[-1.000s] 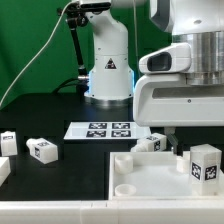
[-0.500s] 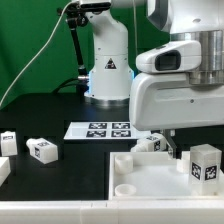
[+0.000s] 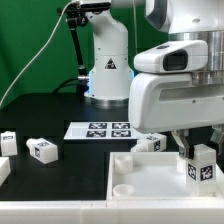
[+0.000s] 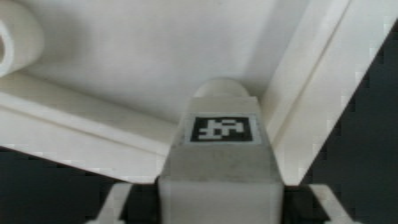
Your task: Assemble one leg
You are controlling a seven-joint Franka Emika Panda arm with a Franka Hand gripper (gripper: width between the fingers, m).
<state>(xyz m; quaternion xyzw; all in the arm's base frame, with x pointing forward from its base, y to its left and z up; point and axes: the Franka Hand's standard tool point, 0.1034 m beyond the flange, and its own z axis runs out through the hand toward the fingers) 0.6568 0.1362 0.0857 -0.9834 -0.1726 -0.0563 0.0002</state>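
Claw (image 3: pixel 199 152) hanging over big white tray (image 3: pixel 150 180), fingers squeezing leg (image 3: pixel 202 163) from both sides. Leg standing upright between fingers, tag facing out, sitting inside tray near its corner. Wrist view showing leg (image 4: pixel 222 140) right under claw, tray wall running beside it.

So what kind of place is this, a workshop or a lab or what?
Most likely a robotics lab test bench. A green backdrop hangs behind a black table, a marker board lies flat on it, and white furniture parts carry tags, like the leg in the arm's tool.
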